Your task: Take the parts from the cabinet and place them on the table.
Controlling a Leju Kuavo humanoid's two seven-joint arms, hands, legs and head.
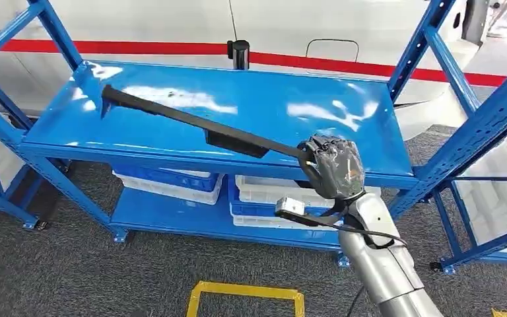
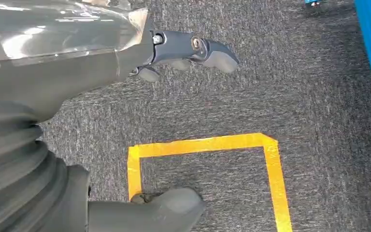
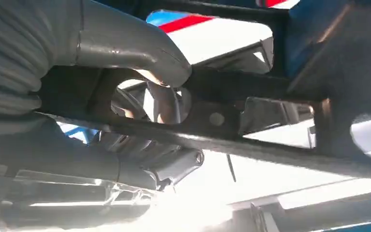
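A long black part (image 1: 191, 122) lies slantwise over the top blue shelf (image 1: 171, 86) of the rack, its far end near the back left. My right hand (image 1: 333, 165) grips its near end at the shelf's front right edge. In the right wrist view the black part (image 3: 251, 123) runs across the picture, with my right hand (image 3: 140, 82) wrapped around it, thumb over the bar. My left hand (image 2: 183, 53) hangs over the grey carpet with its fingers apart and nothing in them.
White and blue bins (image 1: 171, 181) sit on the lower shelf (image 1: 171, 214). Blue uprights (image 1: 488, 125) stand at the right. A yellow tape square (image 1: 244, 297) marks the carpet in front of the rack. A short black post (image 1: 239, 53) stands behind the shelf.
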